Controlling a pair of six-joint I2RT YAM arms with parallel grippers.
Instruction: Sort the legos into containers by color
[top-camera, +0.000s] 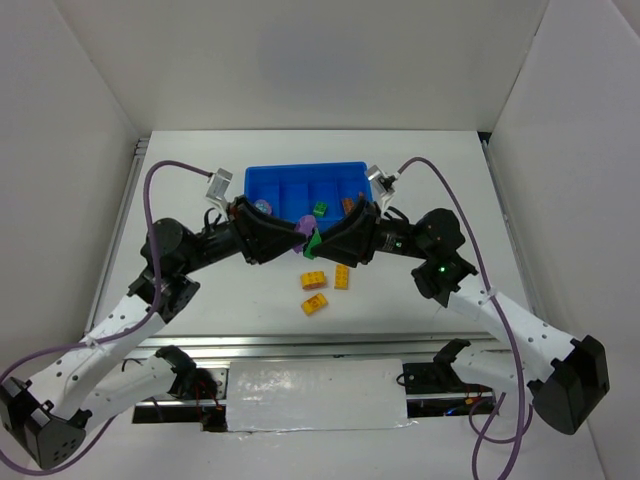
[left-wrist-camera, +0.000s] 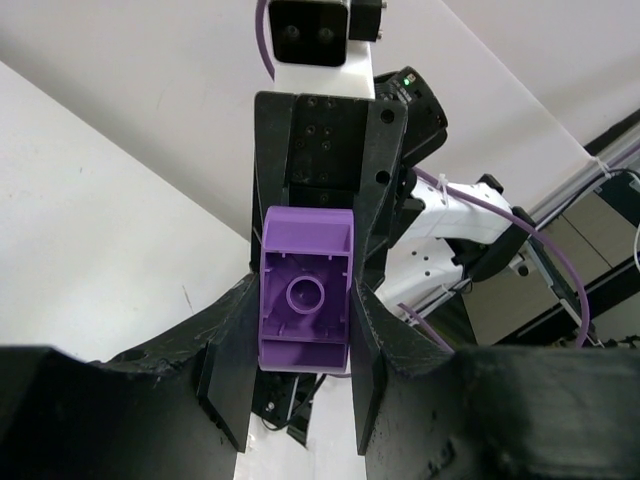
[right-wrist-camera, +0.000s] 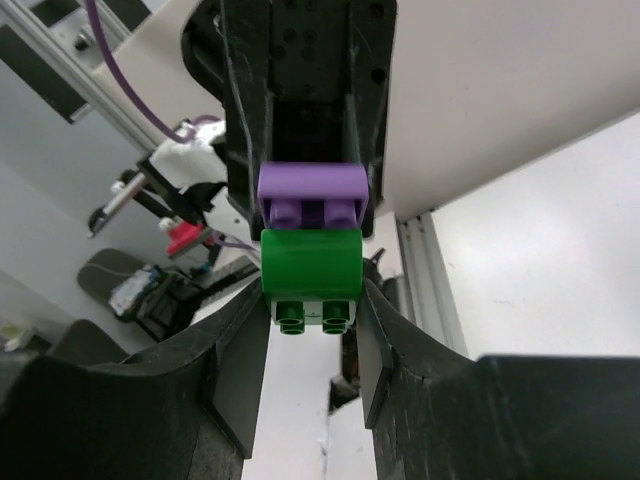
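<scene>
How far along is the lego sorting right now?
Partway. Done: one green brick, two brown bricks and a pale purple piece lie in the blue tray. In hand: the left gripper grips a purple brick, the right gripper a second green brick, stuck together. Left: three yellow bricks on the table.

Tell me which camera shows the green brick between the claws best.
The right wrist view: the green brick fills the centre, studs visible, pinched in the right claw against a purple brick. The top view gives only a green sliver; the left wrist view hides it behind the purple brick.
</scene>
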